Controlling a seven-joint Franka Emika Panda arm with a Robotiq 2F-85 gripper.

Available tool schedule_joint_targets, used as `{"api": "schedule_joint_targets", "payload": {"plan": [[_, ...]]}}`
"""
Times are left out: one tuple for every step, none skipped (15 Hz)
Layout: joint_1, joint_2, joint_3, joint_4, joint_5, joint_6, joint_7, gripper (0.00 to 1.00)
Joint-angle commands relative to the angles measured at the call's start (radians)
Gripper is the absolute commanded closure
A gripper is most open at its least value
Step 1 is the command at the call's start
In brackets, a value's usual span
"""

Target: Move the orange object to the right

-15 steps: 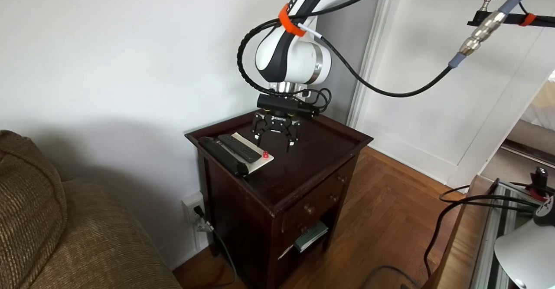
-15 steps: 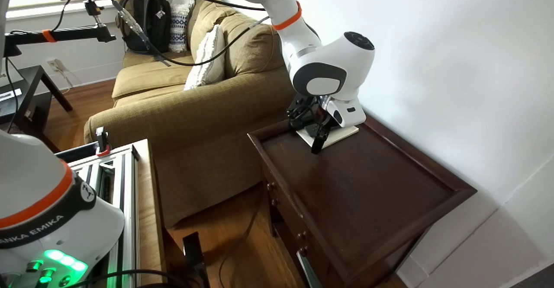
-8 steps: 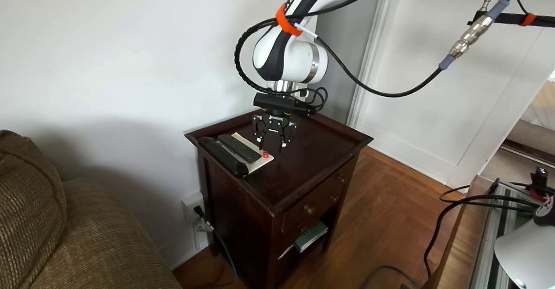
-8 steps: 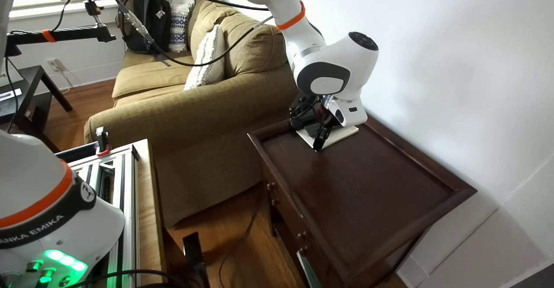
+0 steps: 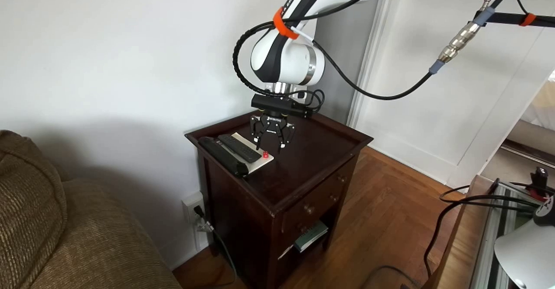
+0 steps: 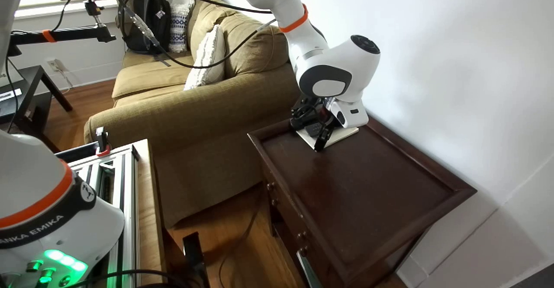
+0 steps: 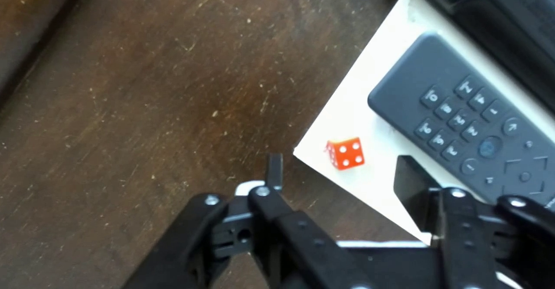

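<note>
The orange object is a small orange-red die [image 7: 349, 154] with white dots, on a white pad [image 7: 351, 111] in the wrist view. It also shows in an exterior view [image 5: 265, 154], near the pad's corner. In an exterior view the arm and gripper hide it, with part of the pad [image 6: 344, 136] visible. My gripper [image 7: 340, 178] is partly open and empty, its fingertips either side of the die in the wrist view, apart from it. In an exterior view the gripper [image 5: 269, 148] hangs just behind and above the die. One finger [image 6: 319, 143] shows in an exterior view.
A dark grey remote [image 7: 433, 72] lies on the pad beside the die. A longer black bar [image 5: 223, 156] lies along the pad's far side. All rest on a dark wooden nightstand [image 6: 368, 193] with a raised rim, between a wall and a brown sofa [image 6: 194, 102].
My gripper has shifted slightly left in an exterior view and its fingers have come somewhat closer together. The arm has dipped a little in the last half second. The die has not moved.
</note>
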Motion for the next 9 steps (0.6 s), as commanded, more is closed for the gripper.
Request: {"api": "schedule_joint_targets", "payload": {"plan": [[-0.004,0.035,0.002,0.043,0.031,-0.033,0.001,0.31],[-0.004,0.039,0.003,0.049,0.032,-0.035,0.001,0.34],[-0.005,0.043,0.004,0.054,0.033,-0.038,0.001,0.37],[-0.006,0.048,0.004,0.060,0.035,-0.042,0.000,0.44],[-0.006,0.052,0.005,0.066,0.037,-0.045,0.001,0.46],[-0.006,0.055,0.004,0.071,0.037,-0.051,0.002,0.59],[-0.005,0.059,0.004,0.076,0.038,-0.055,0.003,0.64],[-0.005,0.063,0.005,0.083,0.039,-0.059,0.004,0.63],[-0.005,0.068,0.005,0.090,0.040,-0.060,0.005,0.70]]}}
